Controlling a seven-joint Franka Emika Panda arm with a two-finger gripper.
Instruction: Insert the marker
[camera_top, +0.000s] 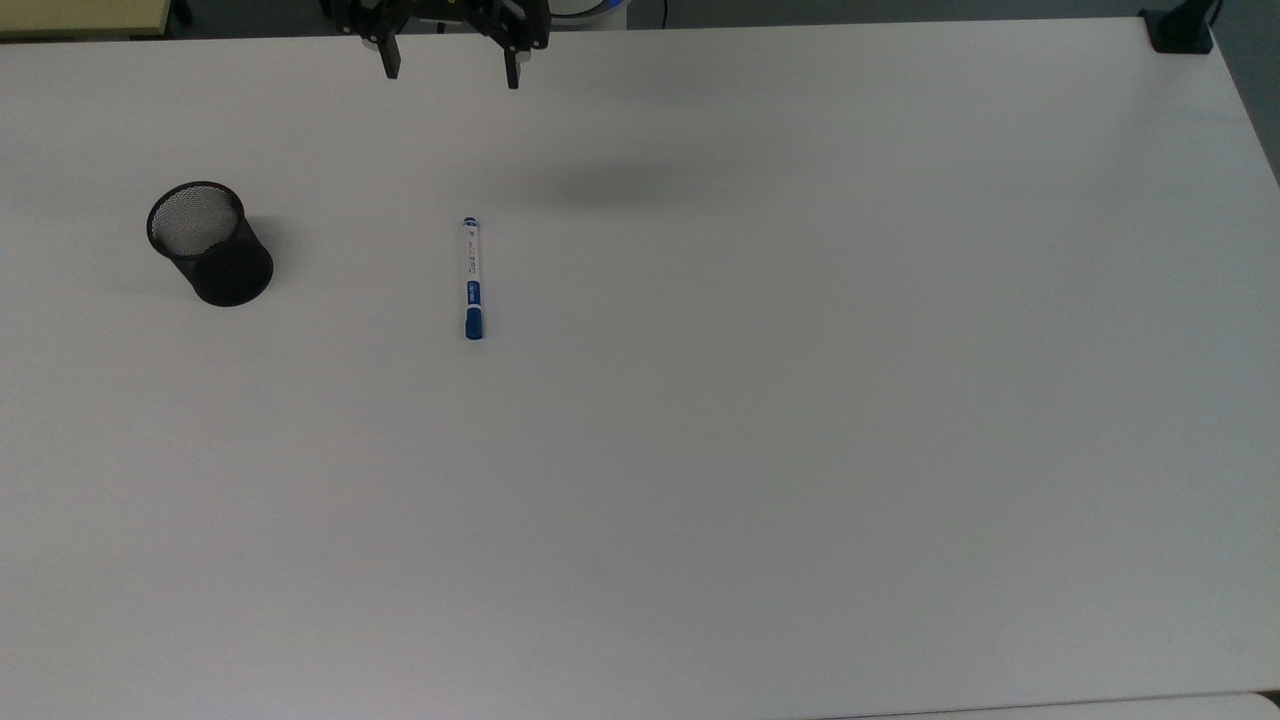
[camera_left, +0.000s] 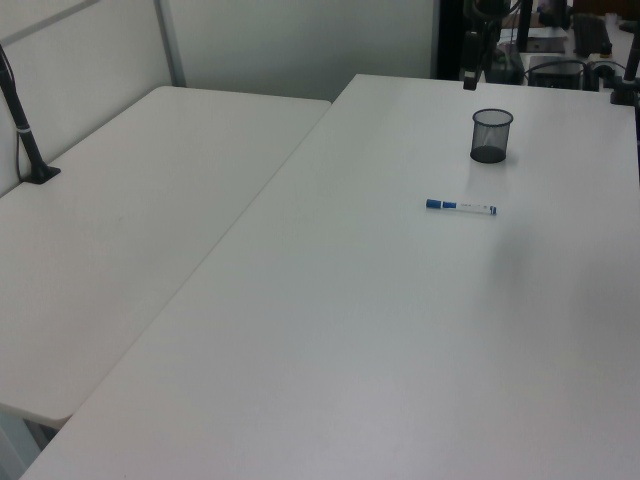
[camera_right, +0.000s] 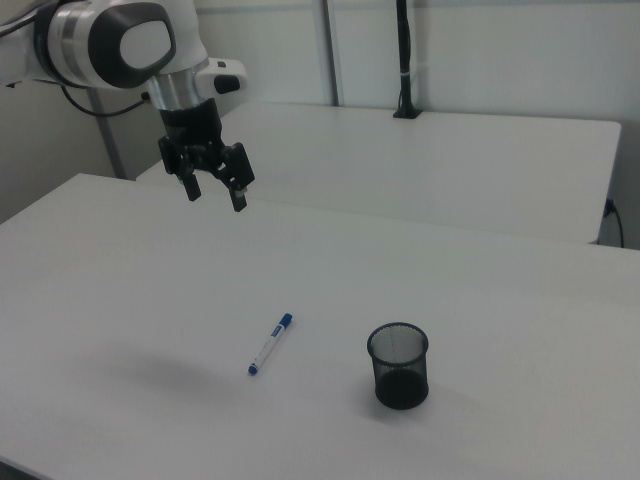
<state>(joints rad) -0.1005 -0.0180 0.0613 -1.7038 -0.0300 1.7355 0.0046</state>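
A: Marker (camera_top: 472, 278) lay flat on table (camera_top: 760, 450), clear of everything. Ran near vertical in the top view, blue cap toward the bottom, small blue tip toward the top. White barrel, dark print along it.

B: Seen in the right view too (camera_right: 270, 343). Lay on a diagonal there, cap up and right, tip down and left. Cup?

A: Cup (camera_top: 209, 243), black mesh, stood upright, mouth open. Sat well apart from marker, off to the top view's left. No contact between them.

B: Right view put cup (camera_right: 399, 365) to the right view's right of marker, a bit nearer the camera. Left view had cup (camera_left: 491, 135) beyond marker (camera_left: 460, 207), toward the far table edge.

A: Gripper (camera_top: 452, 66) hung at the top view's upper edge, fingers spread wide, nothing between them. Well above marker in the frame, no contact.

B: Confirmed in the right view: gripper (camera_right: 215, 195) hovered high over table, jaws apart, pointed down. Up and to the right view's left of marker. Holding nothing.

A: Soft shadow on table in the top view, up and right of marker.

B: Second white table (camera_right: 450, 170) stood behind, black post (camera_right: 404, 60) clamped at its far edge.
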